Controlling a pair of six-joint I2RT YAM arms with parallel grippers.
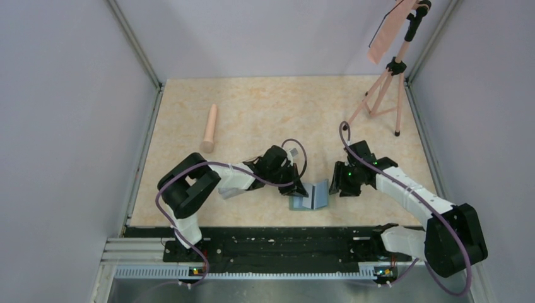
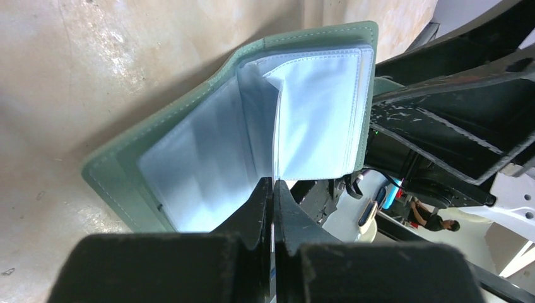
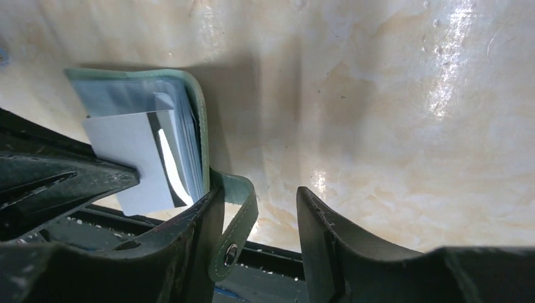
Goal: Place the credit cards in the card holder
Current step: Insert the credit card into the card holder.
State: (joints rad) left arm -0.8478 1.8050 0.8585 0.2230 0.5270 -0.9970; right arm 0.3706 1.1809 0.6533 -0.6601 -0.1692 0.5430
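Note:
The card holder (image 1: 310, 197), a muted-green wallet, stands open on the table between my two grippers. Its green cover (image 2: 113, 170) and pale blue pocket pages (image 2: 315, 107) fill the left wrist view. My left gripper (image 2: 273, 183) is shut on a pale whitish credit card (image 3: 123, 158), seen edge-on between its jaws. The card's far end sits in among the pocket pages. My right gripper (image 3: 258, 192) is open beside the wallet's right cover (image 3: 200, 120). The snap tab (image 3: 243, 211) hangs between its fingers, against the left one. No other credit cards show.
A pink cylinder (image 1: 211, 129) lies at the back left of the table. A pink tripod (image 1: 385, 88) with a tilted pink panel (image 1: 386, 31) stands at the back right. A clear plastic box (image 1: 230, 190) lies under the left arm. The black base rail (image 1: 277, 243) runs along the near edge.

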